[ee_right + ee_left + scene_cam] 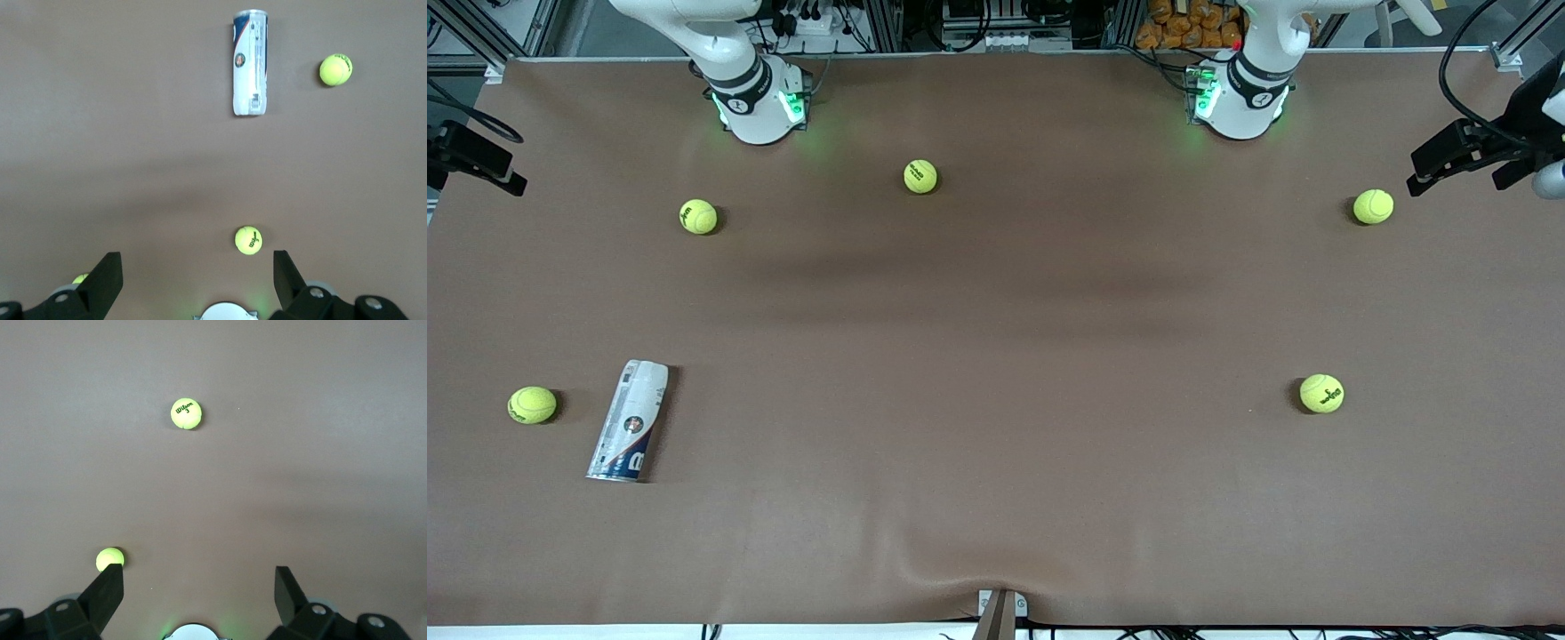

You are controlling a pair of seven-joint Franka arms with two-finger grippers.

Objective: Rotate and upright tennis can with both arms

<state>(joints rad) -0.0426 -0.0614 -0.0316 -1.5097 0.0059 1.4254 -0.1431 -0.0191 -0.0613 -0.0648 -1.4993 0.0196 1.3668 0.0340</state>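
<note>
I find the slim clear plastic tennis can with white and blue label (629, 420) lying flat toward the right arm's end of the table, beside a yellow-green tennis ball (532, 404). Left gripper (199, 590) and right gripper (197, 275) hang high, fingers apart. I judge it light, slick, crushable; grip mid-body.

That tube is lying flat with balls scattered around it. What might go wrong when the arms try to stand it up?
The tennis can lies on its side, so a nudge may roll it away. A tennis ball sits close beside it and might get knocked. The can also lies at the right arm's end of the table, a long reach for the left end effector, now open and high up.
</note>
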